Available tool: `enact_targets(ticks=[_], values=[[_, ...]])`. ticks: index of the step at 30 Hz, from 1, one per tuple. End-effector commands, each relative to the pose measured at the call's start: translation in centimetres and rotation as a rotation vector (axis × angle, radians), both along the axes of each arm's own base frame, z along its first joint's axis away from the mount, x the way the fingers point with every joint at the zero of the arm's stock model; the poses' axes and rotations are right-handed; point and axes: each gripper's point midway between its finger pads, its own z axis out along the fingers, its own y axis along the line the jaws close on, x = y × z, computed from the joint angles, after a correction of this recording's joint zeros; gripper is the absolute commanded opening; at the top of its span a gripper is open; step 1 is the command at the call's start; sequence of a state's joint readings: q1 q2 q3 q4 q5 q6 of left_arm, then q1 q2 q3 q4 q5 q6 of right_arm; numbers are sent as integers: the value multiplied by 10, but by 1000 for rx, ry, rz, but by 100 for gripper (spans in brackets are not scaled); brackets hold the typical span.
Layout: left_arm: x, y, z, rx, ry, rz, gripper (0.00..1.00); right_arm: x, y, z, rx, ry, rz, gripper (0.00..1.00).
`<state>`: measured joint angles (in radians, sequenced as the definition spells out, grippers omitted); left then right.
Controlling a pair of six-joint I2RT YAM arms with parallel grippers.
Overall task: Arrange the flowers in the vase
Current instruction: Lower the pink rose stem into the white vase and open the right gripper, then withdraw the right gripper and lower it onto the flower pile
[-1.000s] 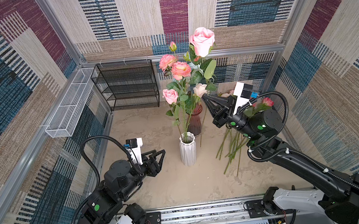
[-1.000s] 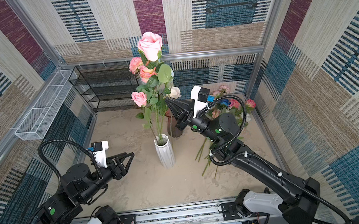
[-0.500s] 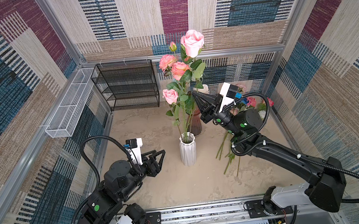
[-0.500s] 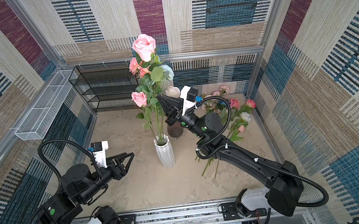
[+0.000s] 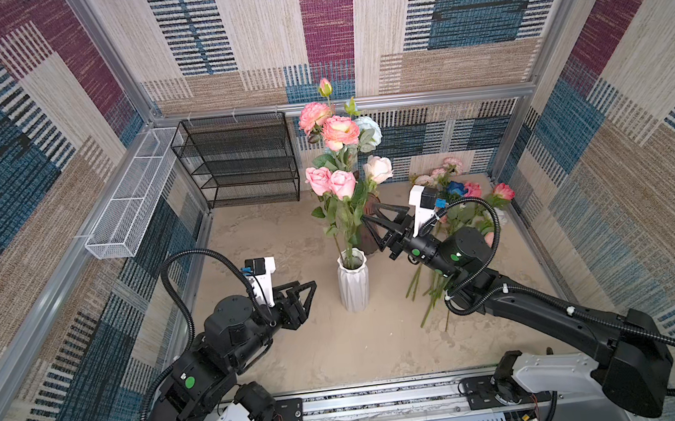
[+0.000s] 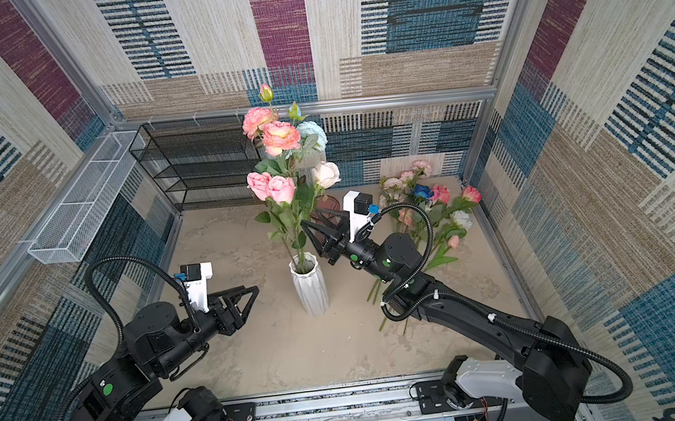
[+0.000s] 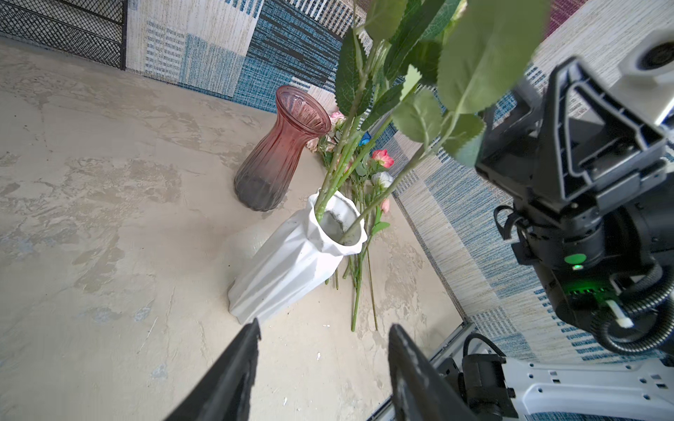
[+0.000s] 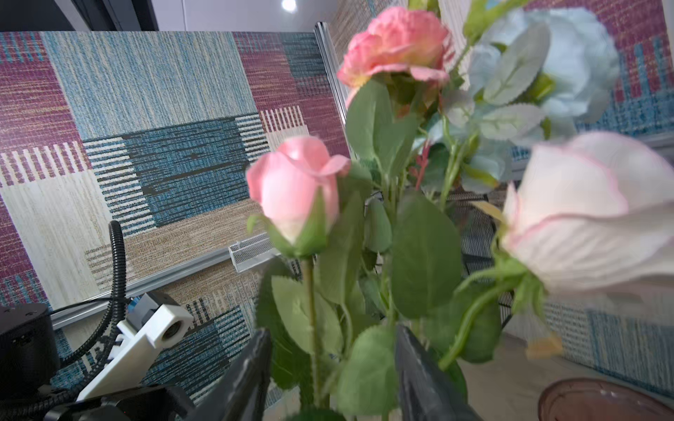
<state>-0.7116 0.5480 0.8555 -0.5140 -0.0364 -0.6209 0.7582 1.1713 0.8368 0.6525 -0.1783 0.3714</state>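
A white faceted vase (image 5: 353,281) (image 6: 310,284) (image 7: 291,262) stands mid-table and holds several flowers (image 5: 337,153) (image 6: 281,162): pink, peach, cream and pale blue heads. My right gripper (image 5: 370,222) (image 6: 314,227) (image 8: 332,339) is open just right of the stems, above the vase mouth. Green stems and leaves pass between its jaws, which do not press on them. A pink rose (image 8: 295,193) stands right in front of it. My left gripper (image 5: 310,294) (image 6: 252,299) (image 7: 324,328) is open and empty, left of the vase. More flowers (image 5: 458,205) (image 6: 432,211) lie on the table at the right.
A red-tinted glass vase (image 7: 277,153) (image 6: 327,204) stands empty behind the white one, partly hidden by my right gripper. A black mesh shelf (image 5: 240,161) stands against the back wall. A white wire basket (image 5: 131,204) hangs on the left wall.
My right gripper came down and left with a tall pink rose, whose head now sits low beside the other pink one. The gripper then opened. The left arm has not moved.
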Motion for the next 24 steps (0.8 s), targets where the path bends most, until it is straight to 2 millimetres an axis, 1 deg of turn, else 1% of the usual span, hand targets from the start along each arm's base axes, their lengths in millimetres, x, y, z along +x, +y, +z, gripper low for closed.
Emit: enact_targets(ticks=[1, 5, 6, 7, 10, 13, 14, 16, 18, 20, 21, 22, 24], values=[[0, -4, 7, -26, -14, -17, 58, -5, -9, -34, -43, 151, -1, 62], [0, -3, 7, -27, -17, -14, 58, -20, -32, -54, -88, 217, -41, 69], [0, -4, 7, -24, -18, -14, 58, -22, -40, -59, -97, 234, -66, 73], [1, -3, 6, -21, -17, -10, 58, -23, -48, -62, -105, 245, -93, 74], [1, -3, 5, -18, -21, -7, 58, -15, -69, -81, -144, 317, -203, 73], [2, -3, 3, -18, -22, -5, 58, 14, -97, -115, -195, 441, -314, 69], [2, -3, 3, -20, -23, -5, 58, 28, -108, -129, -212, 495, -340, 67], [2, -4, 2, -19, -20, -11, 58, 58, -132, -163, -257, 627, -397, 64], [1, -5, 1, -20, -17, -18, 58, 90, -155, -201, -329, 765, -467, 59], [1, -6, 0, -20, -12, -23, 58, 116, -171, -236, -396, 868, -523, 57], [0, -7, -1, -22, -9, -27, 58, 128, -175, -251, -425, 906, -534, 56], [0, -7, 0, -26, -10, -29, 58, 138, -180, -264, -446, 938, -552, 55], [-1, -7, -1, -27, -9, -32, 58, 158, -187, -280, -481, 964, -592, 52]])
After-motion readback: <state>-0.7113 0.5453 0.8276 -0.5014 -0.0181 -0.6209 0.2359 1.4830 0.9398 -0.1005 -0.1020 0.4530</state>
